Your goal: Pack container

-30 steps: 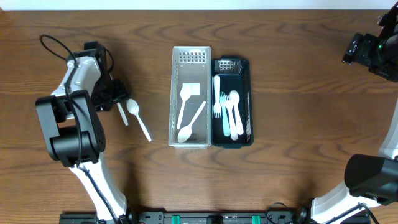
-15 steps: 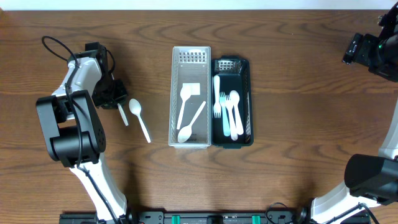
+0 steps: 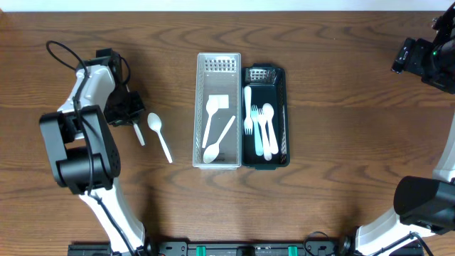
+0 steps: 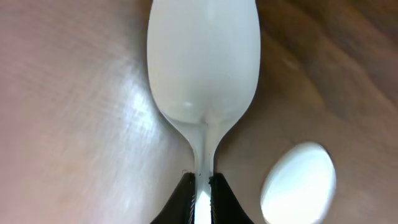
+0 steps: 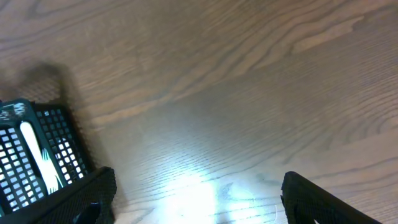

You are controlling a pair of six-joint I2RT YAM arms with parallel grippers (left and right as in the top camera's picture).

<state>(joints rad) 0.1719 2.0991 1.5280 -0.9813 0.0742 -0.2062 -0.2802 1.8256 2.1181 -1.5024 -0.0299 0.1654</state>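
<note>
My left gripper [image 3: 131, 115] is shut on the thin handle of a white plastic spoon [image 4: 203, 59], whose bowl fills the left wrist view just ahead of the jaws. The held spoon's handle end [image 3: 139, 134] sticks out below the gripper in the overhead view. A second white spoon [image 3: 159, 135] lies on the table just to the right, its bowl [image 4: 298, 185] showing beside the jaws. The white mesh container [image 3: 198, 107] holds a white spoon and a spatula. My right gripper [image 3: 407, 57] is open at the far right, over bare table [image 5: 199, 208].
A black mesh container [image 3: 285, 107] with white and pale blue forks and spoons stands against the white one's right side; its corner [image 5: 37, 155] shows in the right wrist view. Brown wooden table lies between the left gripper and the containers.
My left gripper has shut on the spoon's handle. The loose spoon, both containers and the right arm have not moved.
</note>
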